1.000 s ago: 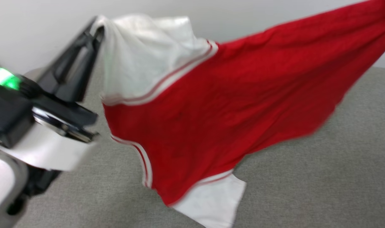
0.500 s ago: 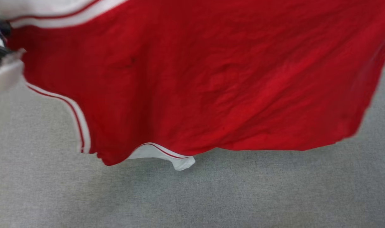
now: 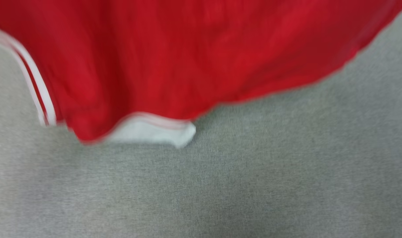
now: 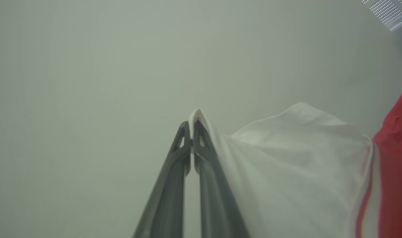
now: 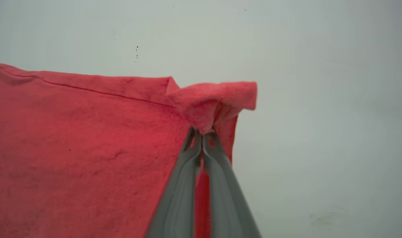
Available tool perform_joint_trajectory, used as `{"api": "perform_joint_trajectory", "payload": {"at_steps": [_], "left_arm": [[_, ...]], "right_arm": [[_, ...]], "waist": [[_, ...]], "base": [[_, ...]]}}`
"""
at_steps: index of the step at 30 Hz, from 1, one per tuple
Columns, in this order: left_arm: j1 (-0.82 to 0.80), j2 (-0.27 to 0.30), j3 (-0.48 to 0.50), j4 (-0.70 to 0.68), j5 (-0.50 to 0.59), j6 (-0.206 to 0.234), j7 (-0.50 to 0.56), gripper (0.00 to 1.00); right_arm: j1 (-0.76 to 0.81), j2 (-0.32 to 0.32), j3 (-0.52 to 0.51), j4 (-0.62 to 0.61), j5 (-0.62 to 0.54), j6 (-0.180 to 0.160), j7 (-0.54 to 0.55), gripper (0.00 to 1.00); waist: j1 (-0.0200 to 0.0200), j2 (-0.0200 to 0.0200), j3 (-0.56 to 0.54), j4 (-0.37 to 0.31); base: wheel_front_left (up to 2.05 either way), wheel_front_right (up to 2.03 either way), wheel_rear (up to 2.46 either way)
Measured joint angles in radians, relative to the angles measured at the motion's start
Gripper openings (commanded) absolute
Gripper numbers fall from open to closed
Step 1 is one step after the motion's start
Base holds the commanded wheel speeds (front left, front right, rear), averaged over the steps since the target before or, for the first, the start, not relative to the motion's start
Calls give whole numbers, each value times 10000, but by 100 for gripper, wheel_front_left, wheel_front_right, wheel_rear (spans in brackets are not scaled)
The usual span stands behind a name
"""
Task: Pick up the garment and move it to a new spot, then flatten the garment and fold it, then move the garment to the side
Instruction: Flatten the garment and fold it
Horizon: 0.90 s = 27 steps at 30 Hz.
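Your left gripper point(image 4: 191, 127) is clamped on the shirt point(image 3: 174, 53). Its two dark fingers meet at the tips, with a fold of the white sleeve point(image 4: 296, 158) pinched between them. From the tips the sleeve drapes down along the right of the fingers. Further right, a red-and-white stripe point(image 4: 366, 198) leads into the red body. Beyond the fingertips you are facing a plain pale wall point(image 4: 88, 66).

Your right gripper point(image 5: 202, 132) is also closed on the shirt, holding a bunched red corner point(image 5: 214, 99) that puffs up just above its fingertips. The red cloth spreads flat to the left of the fingers, and a stitched hem point(image 5: 98, 91) runs along its upper edge toward the tips. A narrow strip of red hangs just right of the fingers, partly behind them.

In the head view the shirt is blurred. It spreads wide across the top of the picture, above a grey surface point(image 3: 253, 185). At its lower left the other sleeve point(image 3: 154, 132) pokes out white from under the red edge, and a striped band point(image 3: 39, 96) curves down the left side. You cannot tell from here whether the lowest cloth touches the surface or hangs just clear of it.
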Motion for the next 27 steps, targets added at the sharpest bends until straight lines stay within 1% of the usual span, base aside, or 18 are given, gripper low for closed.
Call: {"api": "perform_joint_trajectory", "payload": {"at_steps": [4, 6, 8, 11, 14, 18, 20, 23, 26, 27], "left_arm": [[-1504, -439, -144, 1321, 414, -483, -245, 0], [-2245, -692, -244, 2054, 606, -700, -426, 0], [-2953, -928, -343, 2851, 836, -865, -642, 0], [-4016, -1254, -399, 3985, 1097, -1009, -989, 0], [-5052, -1526, -512, 4930, 1333, -1177, -1308, 0], [-5980, -1885, -767, 5852, 1526, -1352, -1662, 0], [-6273, -2111, -803, 6318, 1544, -1358, -1904, 0], [-6202, -2380, -903, 6947, 1450, -1406, -2190, 0], [-5573, -2583, -1120, 7363, 1356, -1444, -2403, 0], [-5328, -2646, -1172, 7451, 1340, -1452, -2454, 0]], "right_arm": [[-1241, 161, 276, 748, -518, 2, -393, 0], [-1868, 194, 468, 1321, -838, 2, -637, 0], [-2564, 403, 535, 2123, -1129, 2, -945, 0], [-3638, 497, 786, 3279, -1603, 4, -1542, 0], [-4696, 763, 736, 4345, -2006, 4, -2265, 0], [-5624, 1024, 686, 5509, -2587, 4, -3003, 0], [-6008, 1091, 640, 5973, -2821, 4, -3371, 0], [-6115, 1267, 750, 6679, -3116, 4, -3789, 0], [-5678, 1254, 1657, 7242, -3338, 8, -3935, 0], [-5496, 1241, 1785, 7392, -3317, 8, -3992, 0]], "waist": [[0, 0, 850, -20], [0, 0, 1264, -29], [1, 0, 1661, -38], [1, 0, 2191, -62], [1, 0, 2677, -104], [2, 0, 3232, -147], [1, 0, 3487, -102], [2, 0, 3794, 51], [2, 0, 3921, 269], [1, 0, 3937, 334]], "base": [[0, 0, 0], [0, 0, 0], [0, 0, 0], [0, 0, 0], [0, 0, 0], [0, 0, 0], [0, 0, 0], [0, 0, 0], [0, 0, 0], [0, 0, 0]]}}
